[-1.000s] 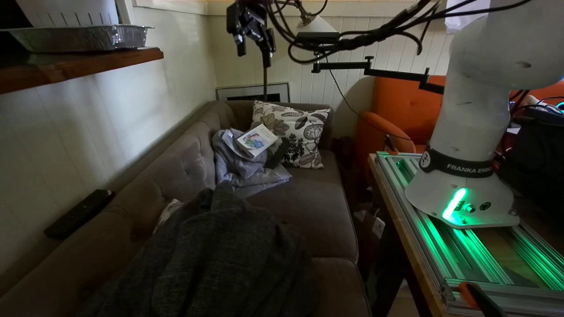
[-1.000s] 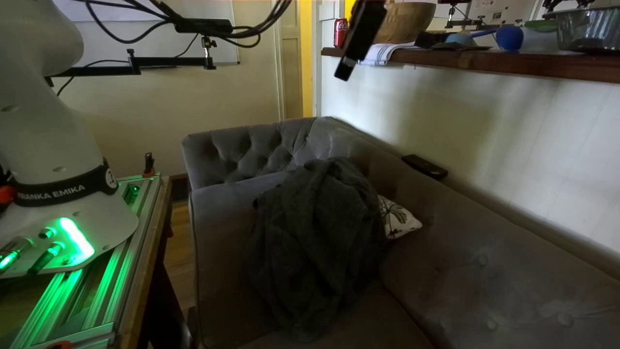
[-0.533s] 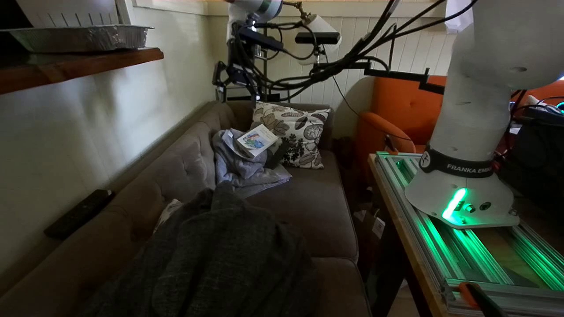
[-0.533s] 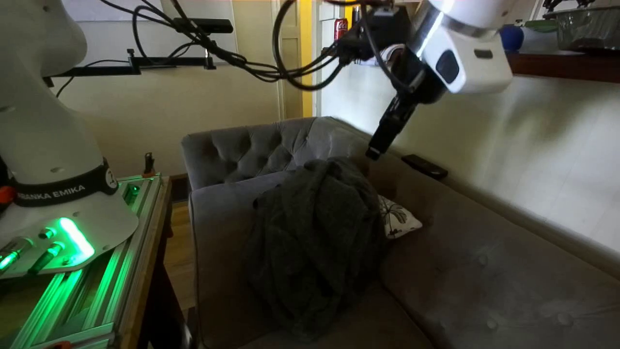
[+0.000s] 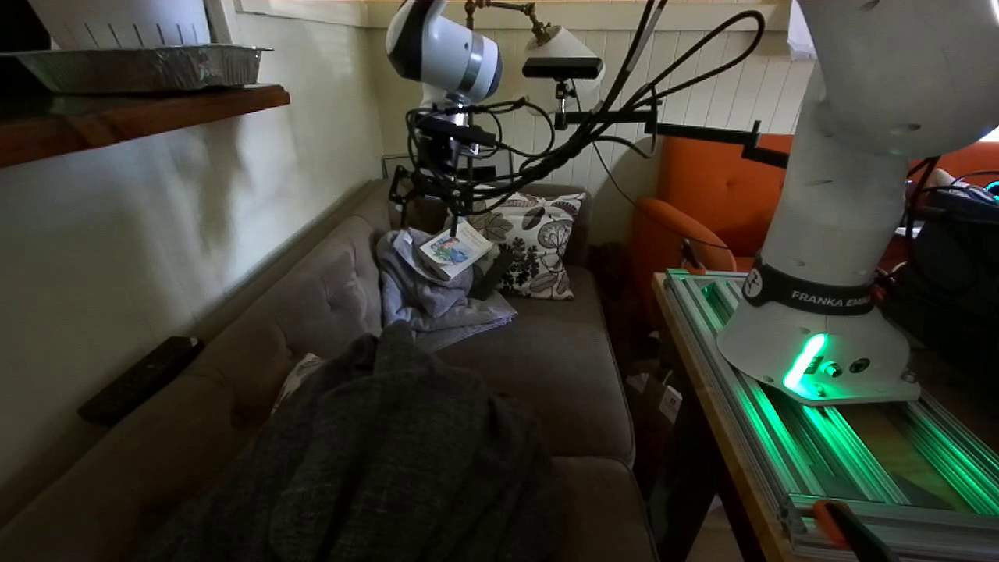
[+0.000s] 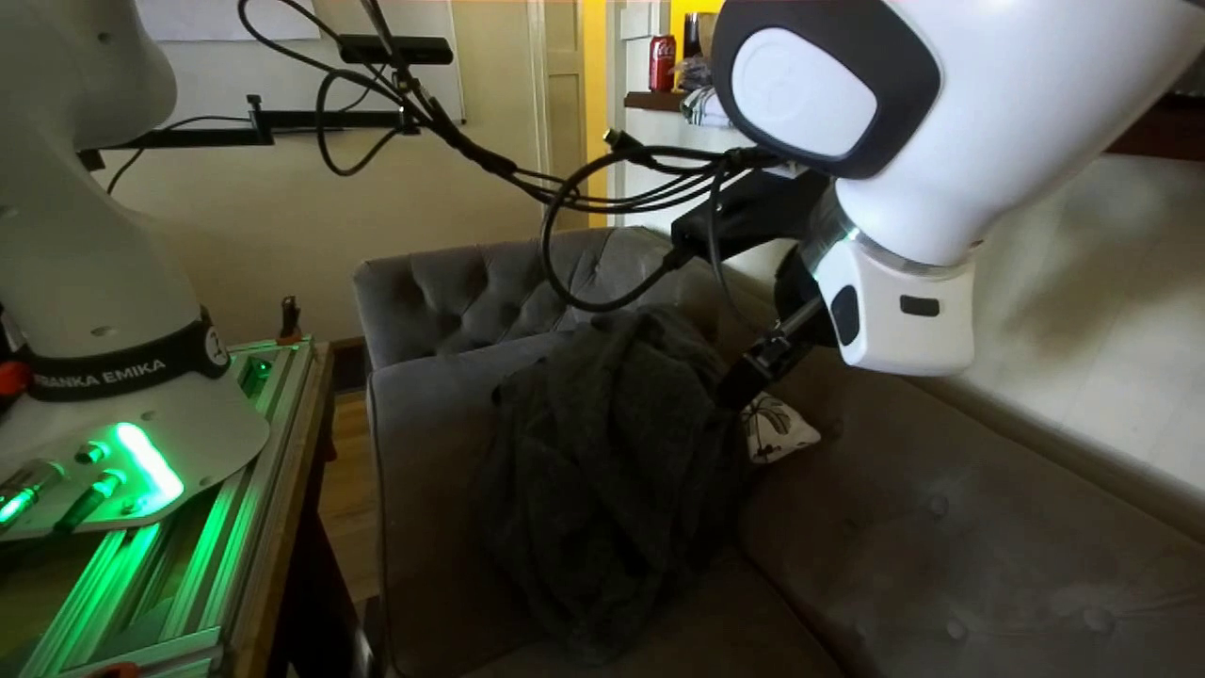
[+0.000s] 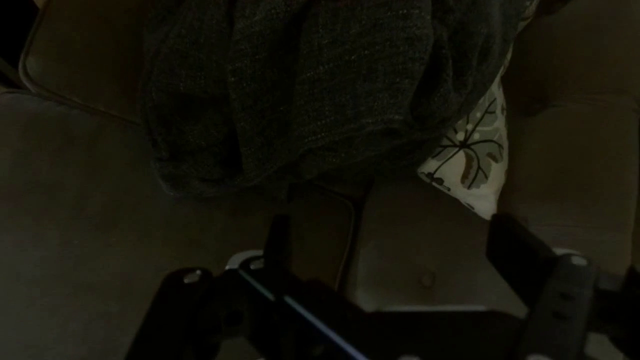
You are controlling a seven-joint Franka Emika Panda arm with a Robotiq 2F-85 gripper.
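Shelf [image 5: 250, 100] of brown wood juts from the wall [image 5: 312, 86] at far left in an exterior view, bearing a foil pan [image 5: 156, 72], across the sofa [image 5: 538, 351] from the long edge of the table [image 5: 712, 398]. Below it, a dark remote [image 5: 140, 378] lies along the top of the sofa's back. Next comes a leaf-patterned pillow [image 7: 477, 155], its corner poking out from beneath the dark gray blanket [image 5: 421, 460]. That blanket sits heaped in loose folds on the sofa, beyond the table's long edge and apart from it. The gripper [image 7: 389, 227] hangs above the sofa, nearest the blanket in the wrist view; its fingers [image 7: 277, 240] are spread wide, with sofa seat and back showing between them and the blanket's hem ahead, apart from the tips. Farther along in an exterior view, toward the table's far corner, a book [image 5: 456, 251] lies tilted on pale gray cloth [image 5: 437, 300] (one fingertip crosses the book there, though I cannot tell the depth between them). Beside it leans a printed cushion [image 5: 542, 242]. An orange armchair [image 5: 718, 195] stands past the table's far corner. At right, the arm [image 5: 819, 226] is mounted inside the table's edges, green light [image 5: 804, 361] glowing at its base, and an orange-and-black clamp [image 5: 851, 535] sits at the table's near corner.
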